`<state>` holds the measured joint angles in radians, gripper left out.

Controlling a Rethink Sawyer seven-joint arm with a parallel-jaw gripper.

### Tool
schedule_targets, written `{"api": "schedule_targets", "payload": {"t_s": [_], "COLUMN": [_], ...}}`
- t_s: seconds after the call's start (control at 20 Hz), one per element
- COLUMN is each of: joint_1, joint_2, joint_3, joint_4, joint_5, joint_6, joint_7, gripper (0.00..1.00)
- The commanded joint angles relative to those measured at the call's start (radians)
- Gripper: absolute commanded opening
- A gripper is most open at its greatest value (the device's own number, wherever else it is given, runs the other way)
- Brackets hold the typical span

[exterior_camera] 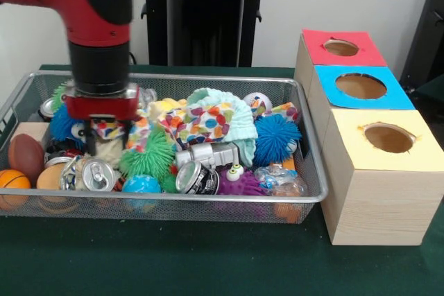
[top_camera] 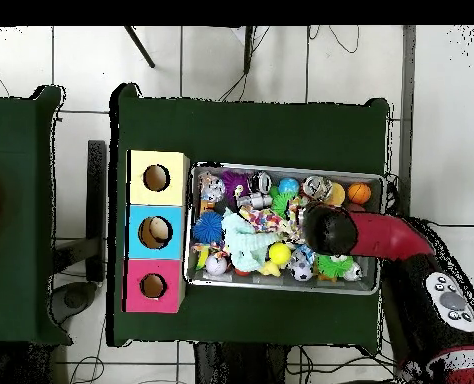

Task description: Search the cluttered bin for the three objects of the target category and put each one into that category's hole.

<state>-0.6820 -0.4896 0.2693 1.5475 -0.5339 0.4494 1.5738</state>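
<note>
1. Front view, writing: print on the drink cans too small to read, and none legible on the boxes.
2. Front view, the bin [exterior_camera: 229, 200]: resting on the green table [exterior_camera: 208, 261], just beside the row of wooden boxes, heaped with toys and cloth.
3. Front view, boxes: three, each with one round hole in the top. Going from far to near: red box [exterior_camera: 341, 48], blue box [exterior_camera: 361, 86], yellow box [exterior_camera: 388, 138].
4. Front view, counted in the bin:
   - Five spiky balls: blue spiky ball [exterior_camera: 277, 136] and purple spiky ball [exterior_camera: 239, 184] toward the boxes, green spiky ball [exterior_camera: 149, 157] in the middle, a second blue one and a second green one behind the arm's end.
   - At least two cans lying end-on: left can [exterior_camera: 97, 175] and middle can [exterior_camera: 198, 178].
   - One orange basketball [exterior_camera: 12, 181] and one brown football [exterior_camera: 26, 157] at the end away from the boxes.
   - One spotted cloth [exterior_camera: 201, 123] over a pale green one.
5. Front view, gripper [exterior_camera: 104, 133]: lowered into the clutter at the end of the bin farthest from the boxes, against a spotted scrap. Cannot tell whether spread, closed or pinching anything.
6. Overhead view: again three boxes in a line along one short side of the bin, and the basketball in a corner at the opposite end.
7. Overhead view, arm [top_camera: 401, 240]: reaching over the bin's end away from the boxes and hiding the claw beneath its dark round tip, so the claw's state cannot be told here either.
</note>
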Motion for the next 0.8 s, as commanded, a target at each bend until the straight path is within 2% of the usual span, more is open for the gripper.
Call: {"api": "schedule_targets", "payload": {"t_s": [0.05, 0.4, 0.6, 0.8], "joint_1": [0.049, 0.04, -0.003, -0.057], "joint_2": [0.029, 0.083, 0.12, 0.115], "joint_3": [-0.056, -0.045, 0.003, 0.06], "joint_4": [0.138, 0.072, -0.029, -0.132], "joint_5": [0.019, 0.05, 0.054, 0.064], "joint_6": [-0.079, -0.081, -0.006, 0.132], "joint_7": [0.228, 0.148, 0.031, -0.118], "gripper": [1.0, 1.0, 1.0, 1.0]}}
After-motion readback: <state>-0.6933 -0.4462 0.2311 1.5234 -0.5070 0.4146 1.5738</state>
